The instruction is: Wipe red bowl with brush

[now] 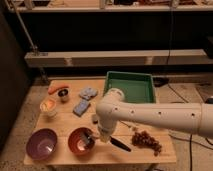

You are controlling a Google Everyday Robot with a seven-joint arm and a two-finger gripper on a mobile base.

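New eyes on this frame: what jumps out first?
The white arm stretches in from the right over the wooden table, its gripper down at the red bowl near the front edge, brush in the bowl. Behind it sits a bright green tray; a purple bowl sits front left.

Gripper (90,139) low just right of the bowl (76,146), at the front of the table (65,125).
Right of the jaws: brush (120,144) handle on the table; farther right, grapes (146,141).
Left of the jaws: second bowl (41,143).
Behind the jaws: two sponges (81,107), one behind the other.
Behind-left: cup (48,106).
Behind-right: tray (129,87).
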